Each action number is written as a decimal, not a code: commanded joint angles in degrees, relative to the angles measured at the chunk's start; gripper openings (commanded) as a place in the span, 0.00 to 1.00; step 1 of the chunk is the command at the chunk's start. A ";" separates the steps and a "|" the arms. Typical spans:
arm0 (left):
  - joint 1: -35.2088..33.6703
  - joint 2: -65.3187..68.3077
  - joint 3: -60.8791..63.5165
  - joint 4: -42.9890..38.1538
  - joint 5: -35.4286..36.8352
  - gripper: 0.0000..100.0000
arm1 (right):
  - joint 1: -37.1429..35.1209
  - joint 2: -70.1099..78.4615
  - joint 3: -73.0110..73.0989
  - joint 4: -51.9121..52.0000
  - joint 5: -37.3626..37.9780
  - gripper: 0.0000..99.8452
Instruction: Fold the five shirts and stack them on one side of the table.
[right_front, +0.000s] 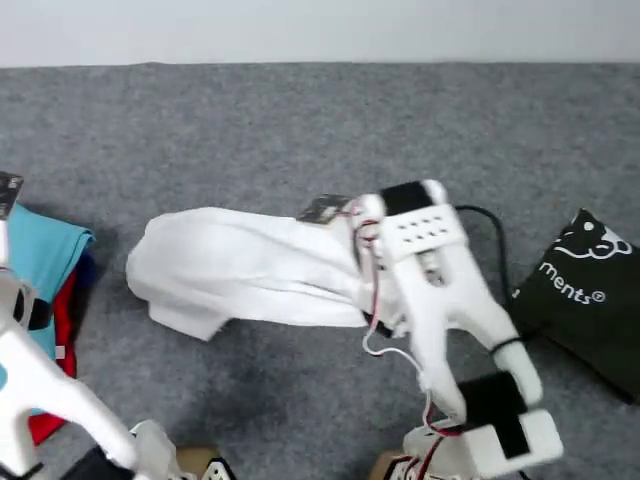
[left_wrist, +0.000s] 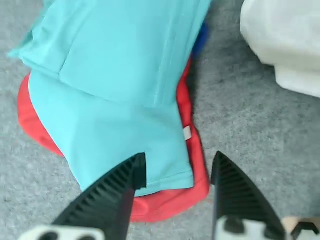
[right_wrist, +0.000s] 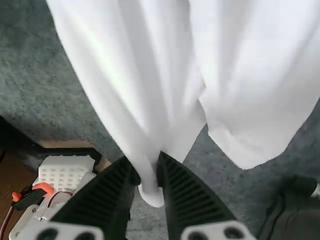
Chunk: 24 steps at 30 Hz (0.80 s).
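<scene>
White cloth is clamped between the black fingers of my right pincer (right_wrist: 149, 172). It is a gathered fold of the white shirt (right_front: 250, 265), and the rest of that shirt lies spread on the grey table (right_front: 300, 120). On my left arm's side of the white shirt, a strip of bare table away, my left pincer (left_wrist: 177, 165) hangs with its fingers apart over a turquoise shirt (left_wrist: 115, 75). That one lies on a red shirt (left_wrist: 170, 200) and a blue shirt (left_wrist: 200, 40). A black shirt (right_front: 585, 300) lies on the white shirt's other side.
</scene>
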 joint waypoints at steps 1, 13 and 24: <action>4.31 -4.13 -1.63 4.13 0.62 0.22 | 6.37 -6.81 1.85 2.42 2.29 0.01; 26.55 -5.54 16.92 2.90 0.18 0.22 | 15.78 -13.32 2.64 2.33 3.52 0.01; 35.96 -5.45 34.33 -18.81 0.53 0.22 | 15.43 -13.32 2.55 2.33 0.26 0.01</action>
